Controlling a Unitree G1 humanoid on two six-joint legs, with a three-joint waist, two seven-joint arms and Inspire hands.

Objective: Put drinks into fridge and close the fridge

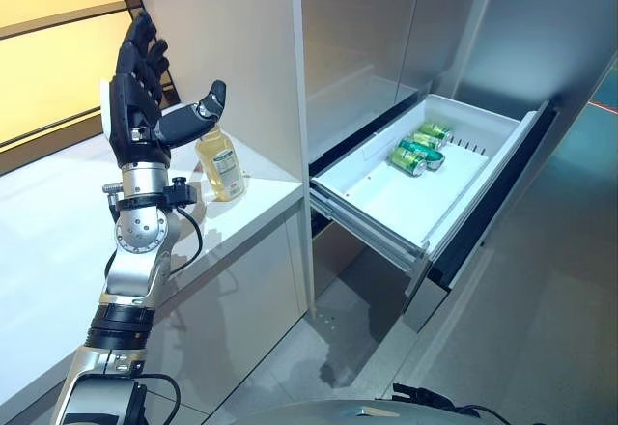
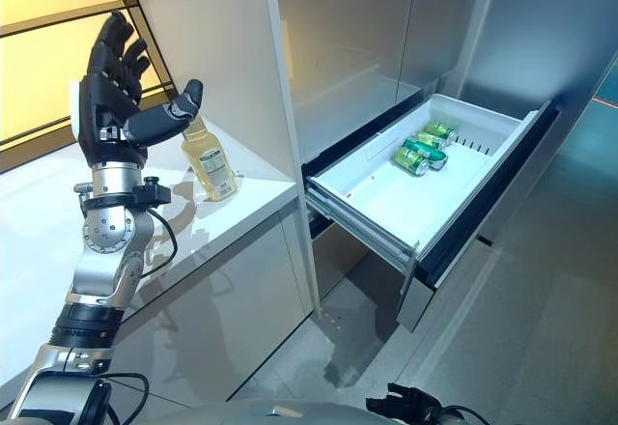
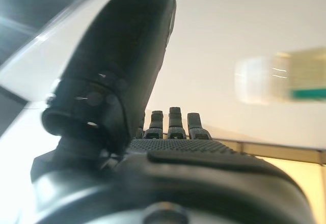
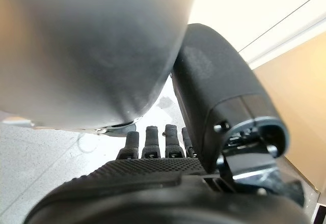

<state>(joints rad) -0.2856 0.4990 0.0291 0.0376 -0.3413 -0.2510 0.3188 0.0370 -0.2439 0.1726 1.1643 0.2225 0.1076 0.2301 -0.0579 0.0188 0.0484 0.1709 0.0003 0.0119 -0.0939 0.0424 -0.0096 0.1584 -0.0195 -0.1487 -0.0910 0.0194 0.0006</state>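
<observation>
A bottle of yellow drink (image 1: 221, 164) with a green-and-white label stands upright on the white counter (image 1: 58, 212), near its right end. My left hand (image 1: 135, 106) is raised just left of the bottle, fingers straight up and thumb pointing toward the bottle's top, open and empty. The left wrist view shows the hand (image 3: 168, 183) with the bottle (image 3: 285, 81) blurred past it. The fridge drawer (image 1: 367, 208) is pulled out to the right, with green cans (image 1: 420, 150) lying at its far end. My right hand (image 4: 153, 183) hangs low over the floor, fingers straight, empty.
A tall white panel (image 1: 261, 48) rises behind the bottle, between the counter and the fridge. The steel fridge front (image 1: 541, 29) stands above the open drawer. Grey floor (image 1: 541, 328) lies under and to the right of the drawer.
</observation>
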